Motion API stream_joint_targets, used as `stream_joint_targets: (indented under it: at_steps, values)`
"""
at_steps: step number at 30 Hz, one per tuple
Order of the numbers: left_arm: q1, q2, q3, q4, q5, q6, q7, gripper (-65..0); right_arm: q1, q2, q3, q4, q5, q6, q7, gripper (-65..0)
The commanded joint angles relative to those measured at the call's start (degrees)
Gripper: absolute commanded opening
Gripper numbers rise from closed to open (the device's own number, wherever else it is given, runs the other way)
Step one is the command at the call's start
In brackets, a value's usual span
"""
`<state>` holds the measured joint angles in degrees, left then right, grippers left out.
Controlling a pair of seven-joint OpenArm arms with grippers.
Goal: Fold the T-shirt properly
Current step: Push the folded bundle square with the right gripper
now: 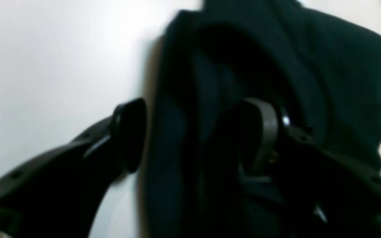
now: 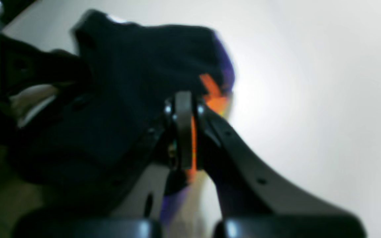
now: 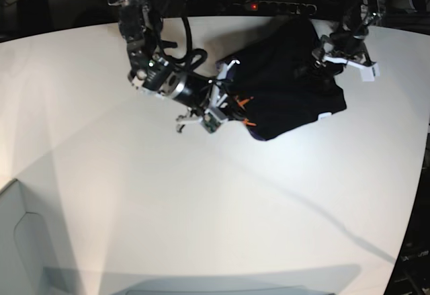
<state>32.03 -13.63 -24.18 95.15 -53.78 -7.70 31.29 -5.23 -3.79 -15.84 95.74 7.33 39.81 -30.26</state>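
Base view: black T-shirt (image 3: 285, 83) lies bunched in the upper right of the frame on the white table (image 3: 168, 207), near the far edge. Right gripper (image 3: 225, 107) sits at the shirt's left edge in that frame; left gripper (image 3: 329, 56) is at the shirt's upper right. Orange marks (image 3: 245, 110) show on the cloth beside the right gripper, and a small white tag (image 3: 325, 115) shows at the shirt's lower right edge.

Right wrist view, blurred: the right gripper (image 2: 184, 132) has its fingers pressed together, pinching the T-shirt (image 2: 137, 82) at the neck, with a strip of the orange mark (image 2: 213, 92) caught between the pads and more orange just above them. Shirt hangs bunched to the left of the fingers.

Left wrist view, also blurred: the left gripper (image 1: 193, 135) stands spread, with one finger (image 1: 129, 132) over bare table (image 1: 45, 66) and the other finger (image 1: 263, 132) against the dark cloth. A fold of the T-shirt (image 1: 309, 66) runs between the two fingers; cannot tell whether either pad presses it.
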Motion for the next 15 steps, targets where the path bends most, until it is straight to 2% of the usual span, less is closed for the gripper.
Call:
stream_joint_targets:
  at_steps: [1, 8, 15]
  values:
    - [0.4, -0.4, 0.3, 0.4, -0.1, 0.2, 0.6, -23.3, 1.2, -0.6, -0.8, -0.1, 1.2, 0.2, 1.6, -65.0]
    - [-0.4, -0.7, 0.5, 0.4, -0.1, -0.2, 0.6, -23.3, 5.0, -1.8, -1.7, -10.9, 1.2, 0.2, 1.9, -65.0]
    - [-0.4, -0.7, 0.2, 0.4, -0.1, -0.2, 0.6, -23.3, 5.9, -1.4, -3.5, -18.9, 1.2, 0.2, 8.7, -65.0]
